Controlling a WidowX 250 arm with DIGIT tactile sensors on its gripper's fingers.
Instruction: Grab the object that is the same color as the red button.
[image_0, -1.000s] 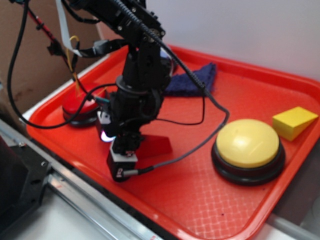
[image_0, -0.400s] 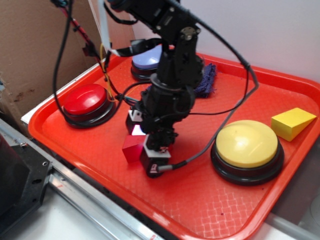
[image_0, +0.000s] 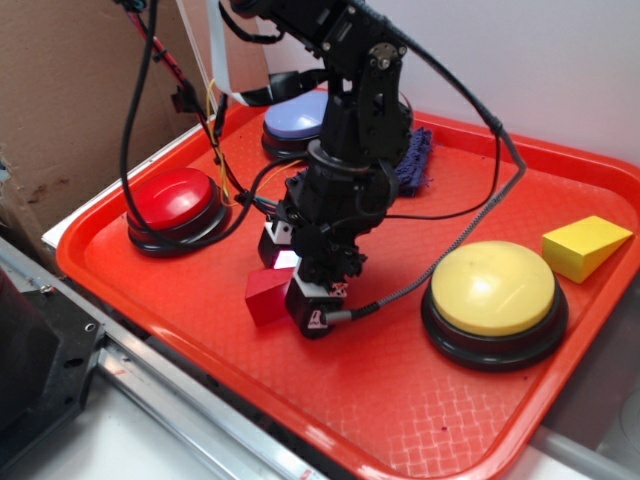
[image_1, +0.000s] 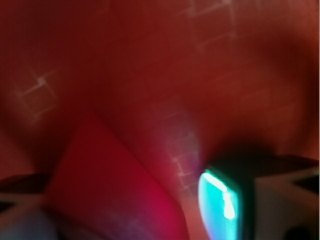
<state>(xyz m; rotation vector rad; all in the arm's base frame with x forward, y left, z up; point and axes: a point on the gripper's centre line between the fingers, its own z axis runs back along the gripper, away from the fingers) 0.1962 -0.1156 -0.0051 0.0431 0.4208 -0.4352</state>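
Red wedge block (image_0: 267, 294) on red tray (image_0: 400, 410), touching left side of my gripper (image_0: 305, 298), not clearly btwn fingers. Wrist cam blurred: wedge (image_1: 107, 185) low-left. Jaw state: can't tell. Red button (image_0: 172, 200) well apart, far-left.

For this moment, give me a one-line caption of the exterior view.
WidowX gripper lowered onto the red tray beside the red wedge block, near the red button.

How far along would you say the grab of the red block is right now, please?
Done: the gripper is low on the tray, right beside the red block, away from the red button. In hand: can't tell if it's closing on it; the grip is hidden. Left: a clear lift.
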